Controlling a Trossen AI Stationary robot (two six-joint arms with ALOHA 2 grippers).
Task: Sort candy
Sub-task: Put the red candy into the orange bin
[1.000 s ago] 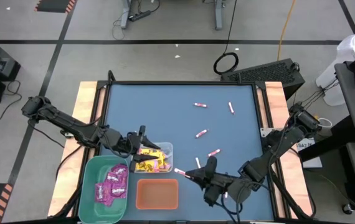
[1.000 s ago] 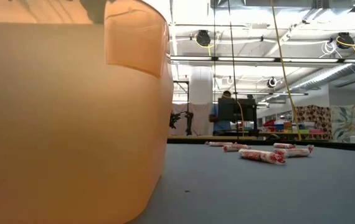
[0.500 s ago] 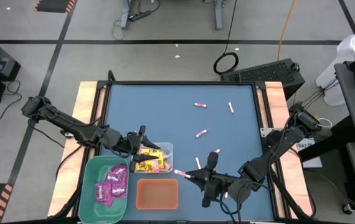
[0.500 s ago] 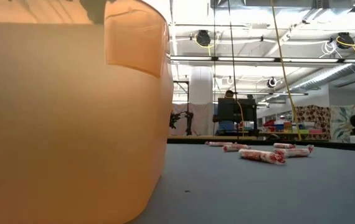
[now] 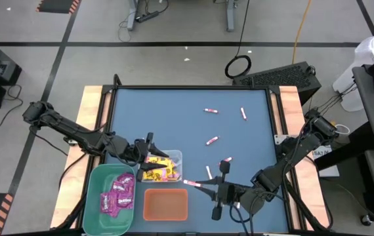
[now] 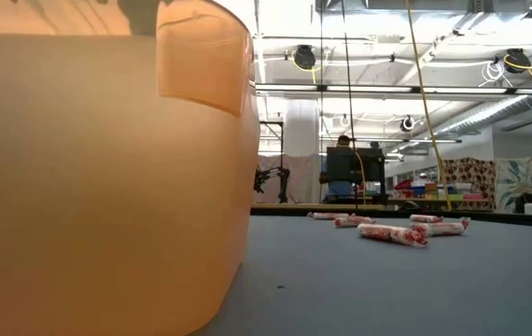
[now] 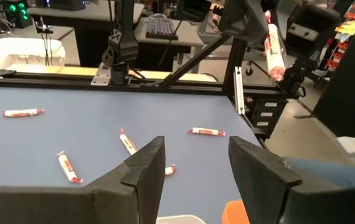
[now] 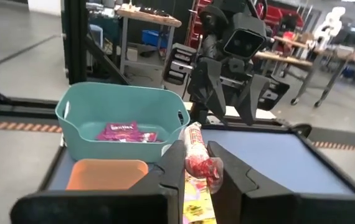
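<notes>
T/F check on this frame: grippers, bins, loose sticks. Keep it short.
1. The right gripper is shut on a pink-and-white stick. True.
2. The left gripper holds a yellow packet. False: its fingers stand open and empty, above the clear bin.
3. The green bin holds magenta packets. True.
4. The orange bin is full of sticks. False: it looks empty.
5. Loose sticks lie on the blue mat. True.

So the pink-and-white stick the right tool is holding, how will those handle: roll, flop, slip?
The stick in the right tool stands straight though pinched low down, so it is probably stiff. It looks round, so the loose sticks on the table may roll if nudged. Its wrapper looks smooth, so a light pinch might slip.
</notes>
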